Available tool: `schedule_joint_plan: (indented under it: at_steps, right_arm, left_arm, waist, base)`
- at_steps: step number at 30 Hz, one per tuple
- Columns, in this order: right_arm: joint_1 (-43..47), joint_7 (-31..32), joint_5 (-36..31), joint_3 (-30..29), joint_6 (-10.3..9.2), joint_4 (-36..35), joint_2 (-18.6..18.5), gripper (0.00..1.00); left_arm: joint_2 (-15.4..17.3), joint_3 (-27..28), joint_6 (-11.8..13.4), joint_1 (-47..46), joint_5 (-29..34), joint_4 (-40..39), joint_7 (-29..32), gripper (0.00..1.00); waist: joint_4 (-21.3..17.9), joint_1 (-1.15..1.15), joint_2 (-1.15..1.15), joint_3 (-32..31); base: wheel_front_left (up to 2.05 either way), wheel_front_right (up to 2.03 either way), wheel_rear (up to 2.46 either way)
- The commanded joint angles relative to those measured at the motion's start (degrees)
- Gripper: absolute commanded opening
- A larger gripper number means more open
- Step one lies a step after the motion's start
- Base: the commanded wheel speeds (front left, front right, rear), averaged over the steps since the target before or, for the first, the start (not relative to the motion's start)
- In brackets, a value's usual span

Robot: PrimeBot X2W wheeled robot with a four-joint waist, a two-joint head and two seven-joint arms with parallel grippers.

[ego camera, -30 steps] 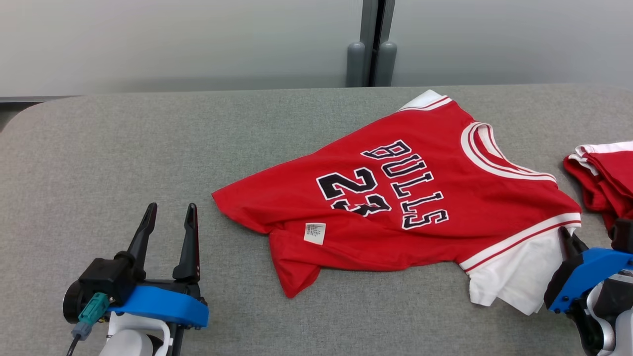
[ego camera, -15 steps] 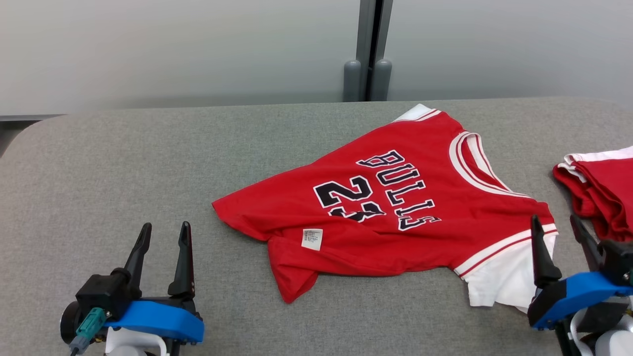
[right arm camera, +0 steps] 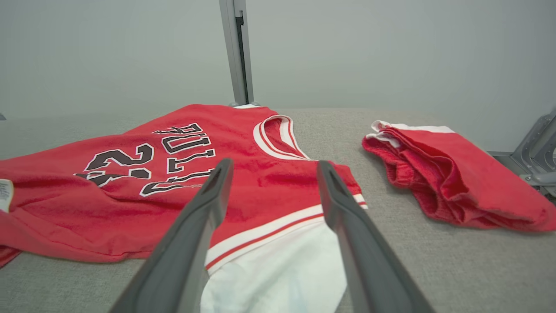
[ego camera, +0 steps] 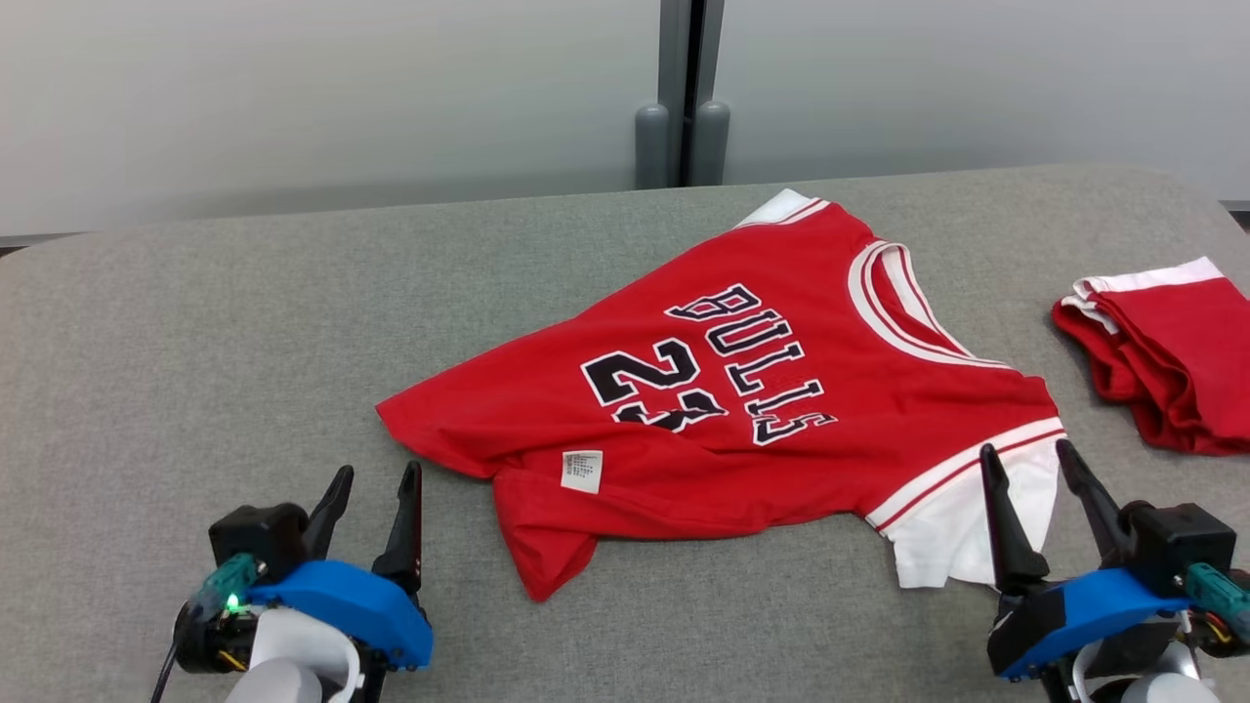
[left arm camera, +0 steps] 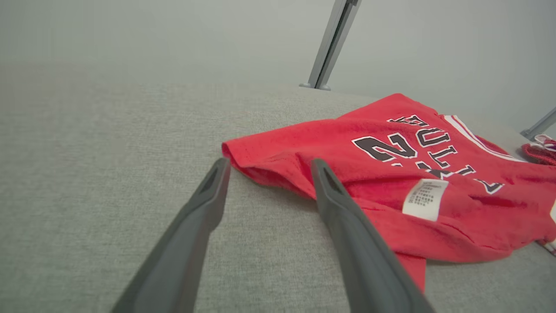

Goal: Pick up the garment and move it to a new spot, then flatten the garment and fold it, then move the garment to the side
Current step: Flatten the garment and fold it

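I have the red jersey (ego camera: 723,391) lying face up across the centre and right of the head view on the grey padded table (ego camera: 195,322), rumpled rather than flat, collar toward the right, "BULLS 23" readable. Its lower hem is turned over, showing a white label (ego camera: 581,471), and its white sleeve (ego camera: 937,547) reaches the lower right. There my right gripper (ego camera: 1024,447) has its fingers spread with nothing between them, tips overlapping that sleeve; I cannot tell if they touch it. At the lower left my left gripper (ego camera: 379,471) is likewise spread and empty, just beside the jersey's near-left corner. A second red garment (ego camera: 1162,371) lies bunched at the right edge, apart from the jersey.
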Motion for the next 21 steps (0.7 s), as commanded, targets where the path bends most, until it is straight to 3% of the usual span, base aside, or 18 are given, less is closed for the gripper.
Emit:
schedule_joint_plan:
  at_steps: [1,6,11,20,21]
  right_arm:
    - [-0.5,-0.66,0.62,0.91,0.03,0.38,0.08,1.0]
    - [-1.87,-1.51,1.96,3.48,0.03,1.05,0.06,1.0]
    - [-2.92,-2.2,2.6,4.77,0.03,1.58,0.03,1.0]
    - [-3.43,-3.0,2.87,5.34,0.03,2.29,0.05,1.0]
    - [-3.49,-2.98,2.89,5.34,0.03,2.35,0.05,1.0]
  left_arm:
    - [-0.5,0.2,-0.08,-2.25,-1.05,1.85,1.82,1.0]
    - [-2.87,1.78,0.28,-6.95,-6.12,9.37,8.71,1.0]
    - [-3.96,2.97,-1.16,-10.22,-10.06,13.22,13.18,1.0]
    - [-4.11,4.66,-3.31,-13.38,-11.92,16.29,9.18,1.0]
    - [-4.18,4.45,-3.92,-13.61,-12.1,16.54,8.63,0.79]
  waist:
    - [-0.43,0.0,0.0,0.47]
    - [-2.28,0.0,0.0,1.85]
    - [-4.38,0.0,0.0,3.16]
    - [-6.91,0.0,0.0,4.36]
    - [-7.02,0.0,0.0,4.39]
  base:
    - [0.0,0.0,0.0]
    - [0.0,0.0,0.0]
    - [0.0,0.0,0.0]
    - [0.0,0.0,0.0]
    - [0.0,0.0,0.0]
